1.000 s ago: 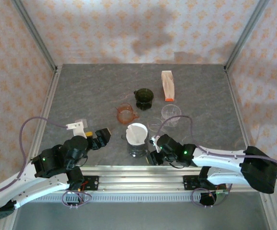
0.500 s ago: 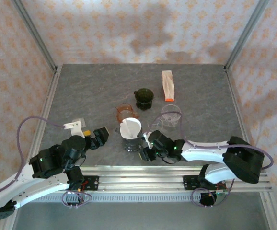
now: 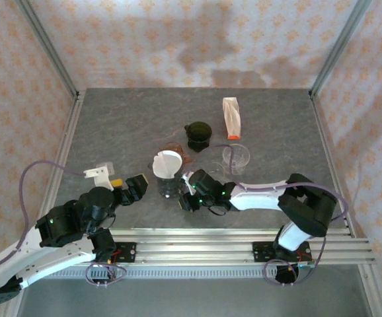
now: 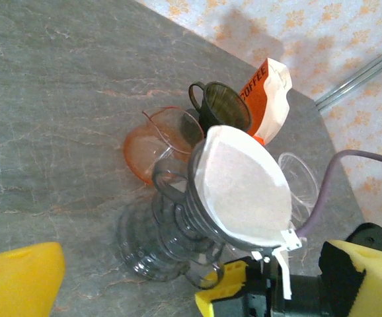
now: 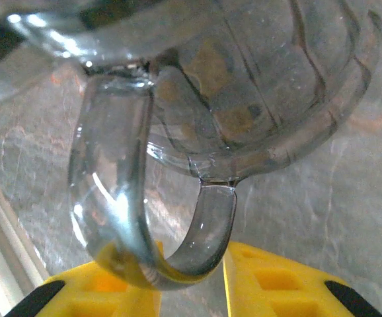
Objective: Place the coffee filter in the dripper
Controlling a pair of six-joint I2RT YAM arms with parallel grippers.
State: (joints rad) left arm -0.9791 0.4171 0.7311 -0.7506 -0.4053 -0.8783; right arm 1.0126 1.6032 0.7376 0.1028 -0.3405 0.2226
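Two arms reach in from the near edge of a grey table [image 3: 112, 125]. You find the coffee filter [image 4: 244, 188], a white paper cone, already seated in the mouth of the dripper [image 4: 171, 231], a clear ribbed glass piece standing near the front middle of the table and leaning slightly.

The right gripper [image 3: 184, 197] is part open against the dripper's handle [image 5: 112, 198], pushing it – in the right wrist view the glass loop sits in front of its yellow pads [image 5: 277, 290]. The left gripper [image 3: 138, 187] waits just left of the dripper, its fingers [image 4: 19, 281] spread wide and holding nothing.

Behind the dripper stand an orange cup [image 4: 148, 148], a dark green cup [image 4: 221, 105], a clear cup [image 4: 297, 178] and a coffee bag [image 4: 267, 92].

Expect the filter to be very light and soft; it would likely crumple under a hard pinch and could lift out if the dripper tips further. Take it by its upper rim, gently. The glass looks smooth, heavier and breakable – the handle seems the surest hold. By this look, the placing is essentially done.
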